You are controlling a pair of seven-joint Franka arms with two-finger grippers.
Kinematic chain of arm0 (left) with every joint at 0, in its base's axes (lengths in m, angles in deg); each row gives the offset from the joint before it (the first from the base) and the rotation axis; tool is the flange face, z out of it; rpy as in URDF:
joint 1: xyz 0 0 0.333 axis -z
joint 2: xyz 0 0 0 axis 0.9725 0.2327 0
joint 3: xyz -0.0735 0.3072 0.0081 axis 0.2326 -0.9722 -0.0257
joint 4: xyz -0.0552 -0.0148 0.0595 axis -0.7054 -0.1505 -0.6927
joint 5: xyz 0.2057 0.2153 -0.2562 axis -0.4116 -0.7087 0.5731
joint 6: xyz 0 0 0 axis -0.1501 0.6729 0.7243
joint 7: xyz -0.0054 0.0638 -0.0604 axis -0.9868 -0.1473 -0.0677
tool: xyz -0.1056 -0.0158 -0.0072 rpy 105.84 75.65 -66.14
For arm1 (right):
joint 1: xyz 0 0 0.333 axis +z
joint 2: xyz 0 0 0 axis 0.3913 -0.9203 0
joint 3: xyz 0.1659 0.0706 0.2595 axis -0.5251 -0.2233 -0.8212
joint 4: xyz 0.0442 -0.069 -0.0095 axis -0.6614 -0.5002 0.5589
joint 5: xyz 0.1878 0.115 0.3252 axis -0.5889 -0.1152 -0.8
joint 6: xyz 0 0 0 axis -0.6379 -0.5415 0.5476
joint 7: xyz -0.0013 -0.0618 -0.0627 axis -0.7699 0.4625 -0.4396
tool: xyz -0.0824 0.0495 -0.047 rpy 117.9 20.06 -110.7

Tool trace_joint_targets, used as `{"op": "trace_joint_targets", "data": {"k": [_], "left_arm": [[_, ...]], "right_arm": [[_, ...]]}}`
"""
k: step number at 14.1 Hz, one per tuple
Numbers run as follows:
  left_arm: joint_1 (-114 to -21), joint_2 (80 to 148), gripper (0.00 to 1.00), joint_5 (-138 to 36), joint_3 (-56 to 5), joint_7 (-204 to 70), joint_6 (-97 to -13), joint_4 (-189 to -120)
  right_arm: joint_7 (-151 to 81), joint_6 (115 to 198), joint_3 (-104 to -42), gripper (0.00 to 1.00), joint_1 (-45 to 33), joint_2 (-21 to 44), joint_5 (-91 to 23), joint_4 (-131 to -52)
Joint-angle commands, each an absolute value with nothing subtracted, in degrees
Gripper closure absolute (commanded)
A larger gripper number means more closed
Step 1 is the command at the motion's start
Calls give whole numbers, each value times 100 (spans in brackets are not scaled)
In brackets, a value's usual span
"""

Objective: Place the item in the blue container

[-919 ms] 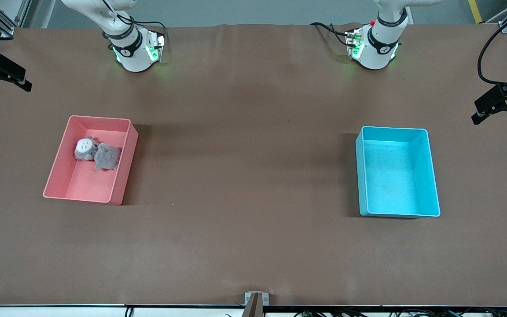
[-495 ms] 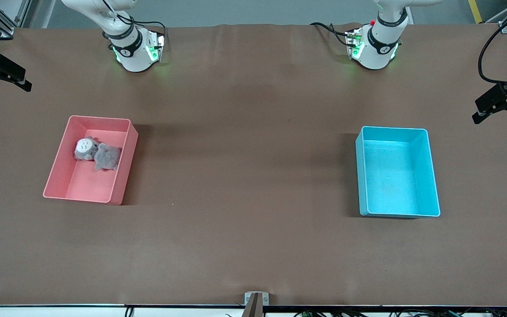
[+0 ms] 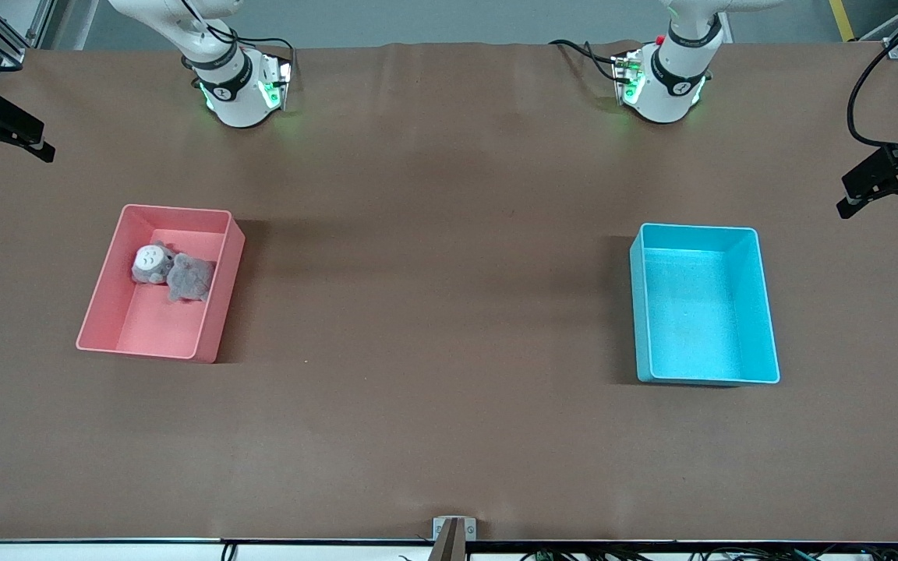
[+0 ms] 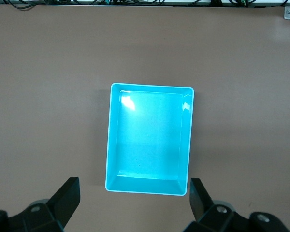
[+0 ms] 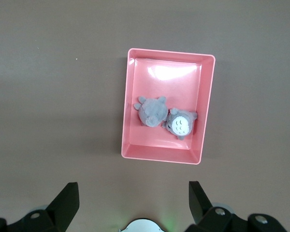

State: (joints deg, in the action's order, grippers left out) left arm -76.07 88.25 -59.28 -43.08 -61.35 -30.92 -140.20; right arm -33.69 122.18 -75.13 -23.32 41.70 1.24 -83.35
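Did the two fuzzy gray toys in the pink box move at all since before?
No. The gray toys lie in the same spot in the pink box, by its wall nearest the robots, just as before.

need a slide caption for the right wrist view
Two grey plush toys lie side by side in the pink bin, seen from above.

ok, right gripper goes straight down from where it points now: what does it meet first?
Probably bare table just short of the pink bin. The open right gripper hangs high; the two plush toys lie ahead of its line, though depth is unclear.
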Motion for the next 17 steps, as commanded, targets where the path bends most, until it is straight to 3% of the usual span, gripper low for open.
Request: {"op": "trace_joint_targets", "data": {"k": [1, 7, 9, 11, 17], "left_arm": [[-7584, 8773, 0, -5949, -4325, -6090, -3043, -14009], [-7584, 8773, 0, -5949, -4325, -6117, -3052, -14009], [-7584, 8773, 0, -5949, -4325, -6108, -3052, -14009], [-7575, 8773, 0, -5949, -4325, -6117, -3052, -14000], [-7584, 8773, 0, -5949, -4325, -6108, -3052, -14000]], "right_arm": [[-3404, 12237, -7503, 0, -2339, 4139, 191, -8323], [-3412, 12729, -7477, 0, -2453, 2753, 288, -8174], [-3395, 13026, -7468, 0, -2444, 2583, 681, -8173], [-3229, 13396, -7468, 0, -2426, 2460, 956, -8593], [-2210, 15285, -7468, 0, -2778, 2662, 956, -10904]]}}
